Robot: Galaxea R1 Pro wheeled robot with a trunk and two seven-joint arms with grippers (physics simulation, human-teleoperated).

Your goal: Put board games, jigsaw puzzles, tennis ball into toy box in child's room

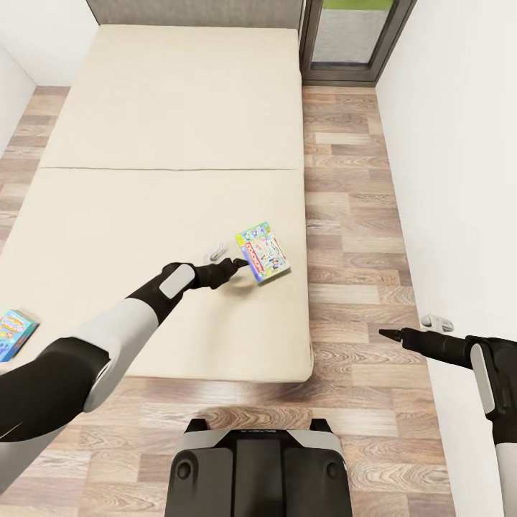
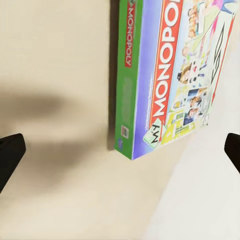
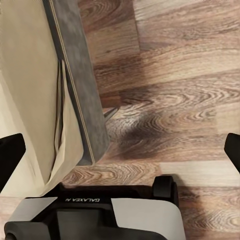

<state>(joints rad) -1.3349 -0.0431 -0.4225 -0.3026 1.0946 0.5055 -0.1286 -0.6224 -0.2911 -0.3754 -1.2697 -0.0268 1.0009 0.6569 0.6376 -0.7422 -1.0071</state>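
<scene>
The left claw (image 1: 228, 260) hovers over the bed (image 1: 143, 129), fingers spread wide apart, with the Monopoly board game (image 1: 263, 251) lying flat on the mattress just ahead of its tips; the left wrist view shows the box (image 2: 170, 75) between and beyond the two dark fingertips (image 2: 10, 155), not touching either. A second board game (image 1: 13, 334) lies well behind that claw, by the bed's near left edge. The right claw (image 1: 413, 329) hangs apart over the wooden floor (image 1: 359, 215), holding nothing, beside the bed frame (image 3: 82, 85) and above the robot's base (image 3: 100, 217).
</scene>
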